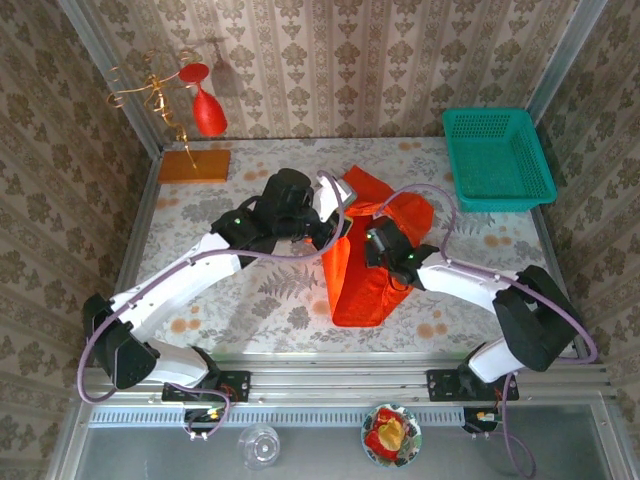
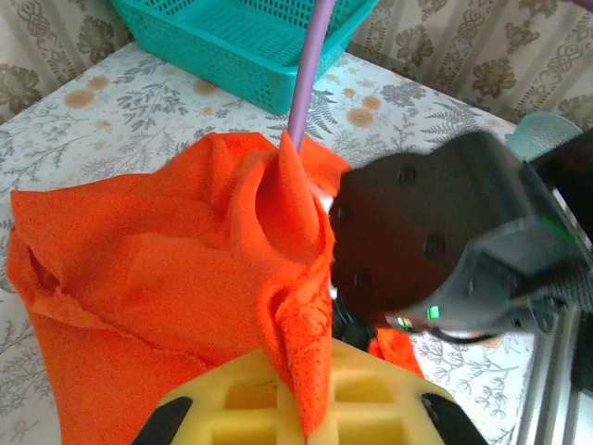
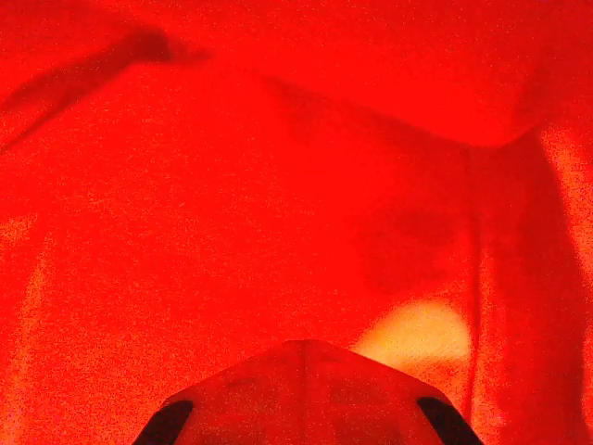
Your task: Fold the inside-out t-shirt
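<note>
Garment: t-shirt point(image 1: 355, 275), orange-red, wrinkled, lay at centre of the top view on the flowered table point(image 1: 250, 300), one long strip reaching toward the lower edge, its upper end bunched. Left gripper point(image 2: 310, 410) was clamped on a raised ridge of cloth; right gripper point(image 1: 380, 248), closed, sat buried in the shirt just beside it, apparently pinching a layer. Step judged: early fold, both grips set. Next move calls for releasing with the right gripper, then regripping. Beyond, upper frame: teal basket point(image 1: 497, 160), orange board point(image 1: 194, 165), red wine glass point(image 1: 208, 112)

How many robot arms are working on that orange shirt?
2. The left arm reaches in from the near-left corner, the right arm from the near-right, both meeting over the t-shirt.
</note>
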Robot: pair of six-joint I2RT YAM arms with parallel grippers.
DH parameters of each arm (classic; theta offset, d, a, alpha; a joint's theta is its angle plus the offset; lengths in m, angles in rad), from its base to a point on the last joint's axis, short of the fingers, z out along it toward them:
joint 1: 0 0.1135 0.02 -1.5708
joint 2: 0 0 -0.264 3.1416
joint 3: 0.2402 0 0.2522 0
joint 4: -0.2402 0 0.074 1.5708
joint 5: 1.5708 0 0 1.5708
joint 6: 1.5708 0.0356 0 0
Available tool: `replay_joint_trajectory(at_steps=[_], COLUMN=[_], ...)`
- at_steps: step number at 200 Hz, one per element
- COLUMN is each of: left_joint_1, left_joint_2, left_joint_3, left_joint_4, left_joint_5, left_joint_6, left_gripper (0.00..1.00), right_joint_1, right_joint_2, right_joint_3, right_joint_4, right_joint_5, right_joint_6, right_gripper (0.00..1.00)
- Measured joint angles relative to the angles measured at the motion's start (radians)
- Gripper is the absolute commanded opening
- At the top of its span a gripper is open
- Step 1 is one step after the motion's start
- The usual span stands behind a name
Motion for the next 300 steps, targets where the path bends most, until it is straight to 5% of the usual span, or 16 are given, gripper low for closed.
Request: replay_joint_trajectory(at_steps=[38,67,119,156,201,247,300], left_joint_1=[-0.018,-0.039,-0.063,-0.063,-0.065,-0.027,0.19], left_joint_2=[0.0,0.0,0.0,-0.019,-0.067,-0.071,-0.063], left_joint_3=[0.033,0.075,0.09,0.09,0.09,0.09,0.007], left_joint_4=[-0.017,-0.019,-0.042,-0.069,-0.081,-0.081,-0.042], left_joint_5=[0.013,0.023,0.026,0.005,-0.037,-0.105,-0.118], left_joint_6=[0.0,-0.001,-0.002,-0.014,-0.021,-0.063,-0.14], left_gripper=[0.0,0.0,0.0,0.0,0.0,0.0,0.0], right_joint_1=[0.018,0.035,0.012,-0.036,-0.068,-0.07,0.009], right_joint_2=[-0.005,0.069,0.284,0.443,0.607,0.584,0.383], right_joint_3=[-0.008,0.003,0.223,0.427,0.566,0.549,0.352], right_joint_4=[0.095,0.163,0.137,0.03,-0.136,-0.166,-0.229], right_joint_5=[-0.13,-0.187,-0.134,-0.103,-0.147,-0.204,-0.331], right_joint_6=[-0.017,-0.012,-0.001,0.001,-0.013,-0.021,-0.042], right_gripper=[0.1,0.42,0.78,0.81,0.73,0.18,0.0])
